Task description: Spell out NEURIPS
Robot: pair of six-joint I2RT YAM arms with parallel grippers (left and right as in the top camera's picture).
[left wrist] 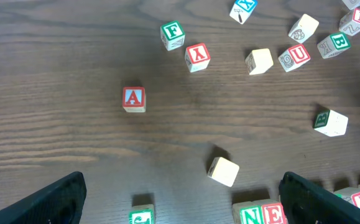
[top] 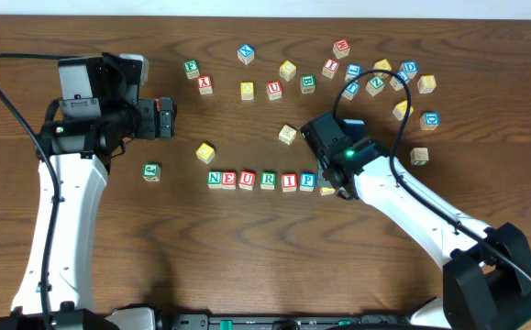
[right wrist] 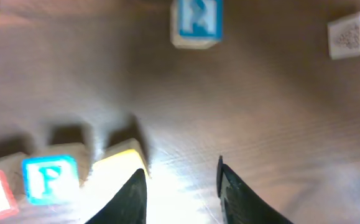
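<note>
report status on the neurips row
Left gripper open, off to side. Right gripper open, empty, at row end. NEURIP row set, yellow cube next to P, letter unseen. Nothing blocking.

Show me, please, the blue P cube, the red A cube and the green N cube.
blue P cube (right wrist: 49, 179): right wrist view, letter face.
red A cube (left wrist: 133, 98): left wrist view, letter face.
green N cube (top: 215, 179): overhead view, top face.

7 blocks in the row (top: 268, 180); 20-odd loose blocks (top: 205, 151), far cluster too crowded to count exactly; 2 arms (top: 63, 202).
</note>
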